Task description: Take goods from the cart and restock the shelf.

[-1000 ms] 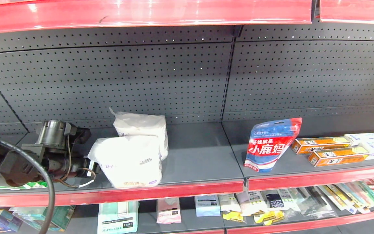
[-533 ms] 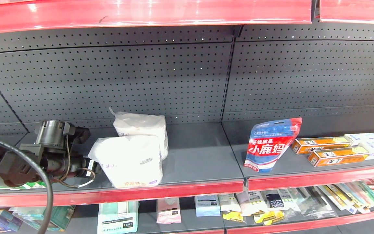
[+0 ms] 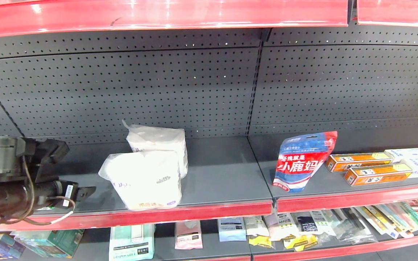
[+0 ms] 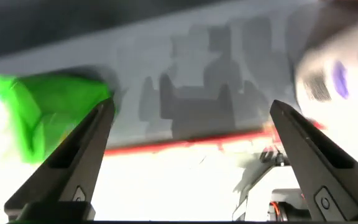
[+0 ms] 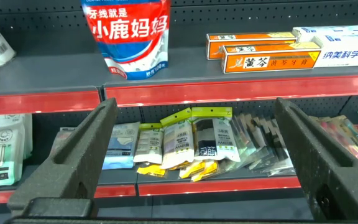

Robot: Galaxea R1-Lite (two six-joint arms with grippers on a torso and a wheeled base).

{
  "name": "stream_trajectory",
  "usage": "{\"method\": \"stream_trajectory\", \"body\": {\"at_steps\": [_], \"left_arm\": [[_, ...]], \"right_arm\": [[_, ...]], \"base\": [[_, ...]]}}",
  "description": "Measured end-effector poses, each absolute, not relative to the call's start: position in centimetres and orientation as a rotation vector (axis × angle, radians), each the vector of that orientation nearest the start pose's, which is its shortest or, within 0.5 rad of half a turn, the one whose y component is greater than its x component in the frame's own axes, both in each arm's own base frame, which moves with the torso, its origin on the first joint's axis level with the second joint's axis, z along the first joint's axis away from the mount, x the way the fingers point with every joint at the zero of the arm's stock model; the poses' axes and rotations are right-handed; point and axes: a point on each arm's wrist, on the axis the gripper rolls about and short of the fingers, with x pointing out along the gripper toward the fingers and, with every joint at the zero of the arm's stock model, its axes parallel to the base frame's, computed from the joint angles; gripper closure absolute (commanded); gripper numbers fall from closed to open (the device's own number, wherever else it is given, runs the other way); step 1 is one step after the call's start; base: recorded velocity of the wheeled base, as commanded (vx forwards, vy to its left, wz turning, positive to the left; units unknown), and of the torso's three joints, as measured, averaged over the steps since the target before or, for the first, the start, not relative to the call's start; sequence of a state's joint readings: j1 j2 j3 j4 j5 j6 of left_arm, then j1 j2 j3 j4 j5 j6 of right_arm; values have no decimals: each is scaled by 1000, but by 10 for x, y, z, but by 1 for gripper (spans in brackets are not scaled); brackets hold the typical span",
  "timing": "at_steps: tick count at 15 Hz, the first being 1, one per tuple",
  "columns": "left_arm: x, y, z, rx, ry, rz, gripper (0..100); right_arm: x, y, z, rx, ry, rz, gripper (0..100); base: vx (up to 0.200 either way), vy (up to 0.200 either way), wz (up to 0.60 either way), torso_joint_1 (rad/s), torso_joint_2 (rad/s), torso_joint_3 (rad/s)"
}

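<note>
pulled back toward the shelf's left end, the left gripper (image 3: 80, 167) now stands apart from the front white tissue pack (image 3: 145, 181), fingers spread and holding nothing. that pack stands upright at the front edge of the shelf (image 3: 223, 174), just ahead of a second white pack (image 3: 158, 139). the placing looks done; the retreat should run straight out over the red front lip (image 3: 194, 212), keeping wide of the soft pack so it doesn't tip. the right gripper (image 5: 196, 102) is spread too, empty.
</note>
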State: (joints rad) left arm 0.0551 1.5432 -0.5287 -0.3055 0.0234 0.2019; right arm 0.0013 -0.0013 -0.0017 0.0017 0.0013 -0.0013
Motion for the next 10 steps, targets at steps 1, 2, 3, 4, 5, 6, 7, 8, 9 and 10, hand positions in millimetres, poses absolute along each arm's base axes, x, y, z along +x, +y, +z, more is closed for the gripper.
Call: {"method": "stream_trajectory", "body": {"at_steps": [1, 2, 3, 4, 5, 6, 7, 8, 9, 10], "left_arm": [[209, 12, 133, 177, 679, -7, 0], [189, 11, 142, 174, 631, -21, 0], [163, 9, 150, 170, 576, -39, 0], [139, 7, 157, 167, 517, -59, 0], [112, 4, 162, 163, 454, -78, 0], [83, 2, 164, 151, 385, -98, 0], [57, 0, 162, 133, 327, -112, 0], [31, -2, 156, 112, 280, -121, 0], [10, -3, 147, 96, 241, -119, 0], [-5, -4, 135, 77, 220, -105, 0]], "right_arm": [[-23, 0, 76, -1, -1, 3, 0], [-23, 0, 76, -1, -1, 3, 0], [-23, 0, 76, -1, -1, 3, 0], [-23, 0, 76, -1, -1, 3, 0], [-23, 0, 76, -1, -1, 2, 0], [-23, 0, 76, -1, -1, 2, 0], [-23, 0, 76, -1, -1, 2, 0], [-23, 0, 76, -1, -1, 2, 0], [-23, 0, 76, -1, -1, 2, 0], [-23, 0, 76, -1, -1, 3, 0]], "base": [[0, 0, 0, 0, 0, 0], [0, 0, 0, 0, 0, 0], [0, 0, 0, 0, 0, 0], [0, 0, 0, 0, 0, 0], [0, 0, 0, 0, 0, 0], [0, 0, 0, 0, 0, 0], [0, 0, 0, 0, 0, 0], [0, 0, 0, 0, 0, 0], [0, 0, 0, 0, 0, 0], [0, 0, 0, 0, 0, 0]]}}
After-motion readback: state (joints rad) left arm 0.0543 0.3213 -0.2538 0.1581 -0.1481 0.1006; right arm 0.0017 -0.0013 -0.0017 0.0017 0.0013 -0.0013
